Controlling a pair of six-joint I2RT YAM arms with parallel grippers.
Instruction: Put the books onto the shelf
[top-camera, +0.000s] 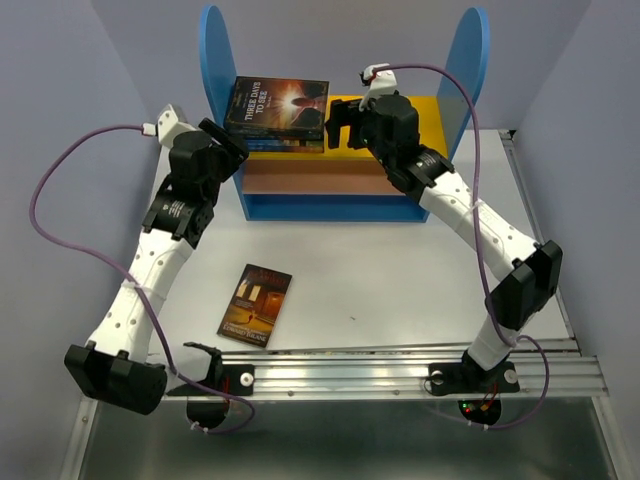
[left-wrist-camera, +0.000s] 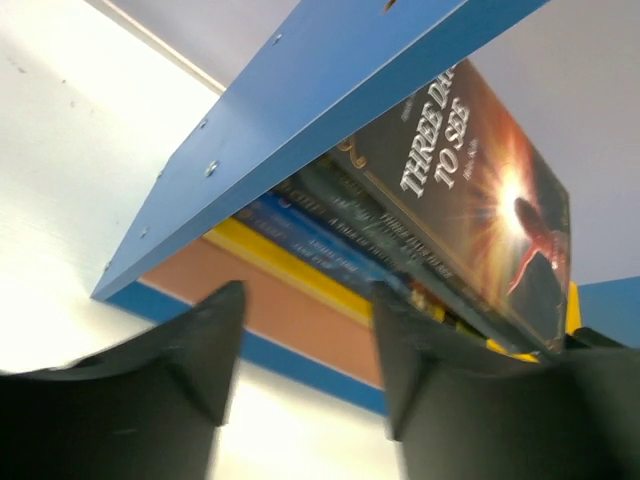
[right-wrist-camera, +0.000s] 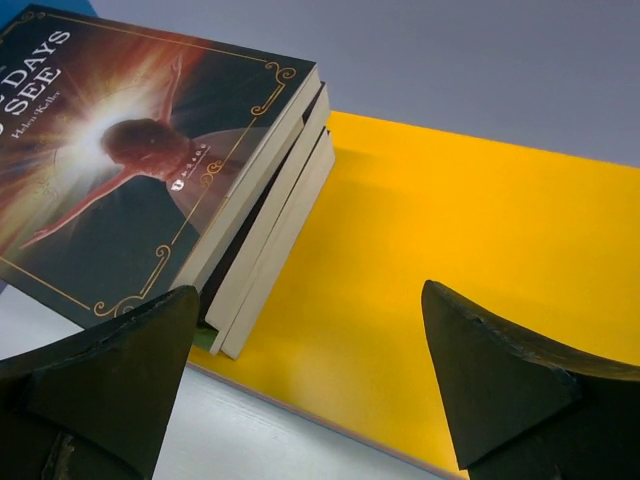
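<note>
Hovering with left black gripper (left-wrist-camera: 305, 300) and right black gripper (right-wrist-camera: 310, 300) both released, empty. Flanking stacked paperback books (top-camera: 277, 105) on yellow board (right-wrist-camera: 450, 220) of blue-panelled shelf (top-camera: 470, 60).

**Shelf at the back, one book out front**

The shelf (top-camera: 330, 208) stands on the table (top-camera: 400, 290) at 12 o'clock, far from the arm bases. A stack of books (top-camera: 277, 112) lies flat on its top board (top-camera: 430, 115), at the 9 o'clock end, right next to the left side panel (top-camera: 213, 60). The middle board (top-camera: 310, 180) sits lower, in front of the top board. The right gripper (top-camera: 342, 125) hangs over the top board, just beside the stack at its 3 o'clock. The left gripper (top-camera: 222, 138) is at the stack's 8 o'clock, near the front edge of the left side panel. One lone book (top-camera: 255, 305) lies flat on the table at 7 o'clock, well apart from the shelf, beside the left arm.
</note>
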